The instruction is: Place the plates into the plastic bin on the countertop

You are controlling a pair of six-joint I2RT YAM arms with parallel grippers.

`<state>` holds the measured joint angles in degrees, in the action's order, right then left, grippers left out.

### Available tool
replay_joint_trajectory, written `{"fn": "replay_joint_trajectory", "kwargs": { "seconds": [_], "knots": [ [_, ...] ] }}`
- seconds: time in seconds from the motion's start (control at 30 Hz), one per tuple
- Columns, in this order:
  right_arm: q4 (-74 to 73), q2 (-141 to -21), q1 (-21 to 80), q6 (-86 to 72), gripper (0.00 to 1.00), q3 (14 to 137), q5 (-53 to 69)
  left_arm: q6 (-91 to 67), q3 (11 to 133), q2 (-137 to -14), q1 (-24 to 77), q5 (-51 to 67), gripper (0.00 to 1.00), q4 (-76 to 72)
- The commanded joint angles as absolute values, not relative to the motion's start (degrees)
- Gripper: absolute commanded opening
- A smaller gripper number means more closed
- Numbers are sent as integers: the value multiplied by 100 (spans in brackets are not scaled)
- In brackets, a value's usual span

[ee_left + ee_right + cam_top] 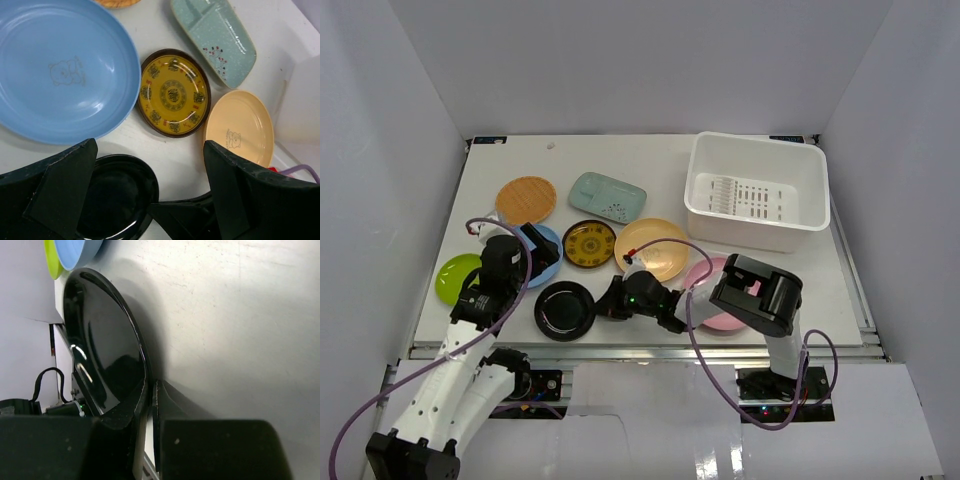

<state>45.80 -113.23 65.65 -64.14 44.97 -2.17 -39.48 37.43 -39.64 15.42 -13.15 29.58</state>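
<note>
**A:** Right claw status?

**B:** The right gripper (149,390) is pinched tight on the rim of the black plate (564,310), one finger on the inner face and one on the underside. It's an edge grip because a flat dish offers nothing else to grab.

**A:** Is it lifted?

**B:** No. From the top view it looks flat on the countertop (660,170), at the near edge between the two arms.

**A:** Left arm?

**B:** The left gripper (150,145) has its jaws spread wide and holds nothing. It hovers over the blue plate (60,70). My guess is it's staged for the blue plate and leaving room for the right arm.

**A:** Bin?

**B:** The plastic bin (760,232) is at the far right corner with its slotted base bare, so no plates are in yet. Also out on the counter:
- orange woven plate (526,199)
- teal speckled dish (607,195)
- black-and-yellow plate (589,243)
- peach plate (655,248)
- lime green plate (453,277)
- pink plate (700,278), partly under the right arm

**A:** Risks?

**B:** A thin grip on a glossy rim could let the plate pivot or slip once it's raised. The route to the bin crosses the peach and pink plates, so it should lift clear before swinging right.
</note>
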Motion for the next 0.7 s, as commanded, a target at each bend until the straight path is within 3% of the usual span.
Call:
{"fn": "replay_joint_trajectory", "kwargs": {
  "seconds": [0.0,0.2,0.33,0.5,0.67],
  "knots": [
    [4938,-10812,6583,-6249,8,4185,-396,-4517,3569,-3885,1512,-1591,98,3252],
    [4686,-8584,6478,-5451,8,3201,-1000,-5106,3138,-3744,1477,-2258,90,3226],
    [3581,-7096,5996,-4660,8,2989,-1371,-5544,2892,-3876,1415,-2268,84,3085],
    [2376,-5619,4520,-3754,8,3321,-1432,-5993,2585,-4069,1354,-2259,82,2875],
    [1706,-5484,2754,-3244,8,4349,-1100,-6477,2303,-4490,1152,-2039,80,2435]
  ]
}}
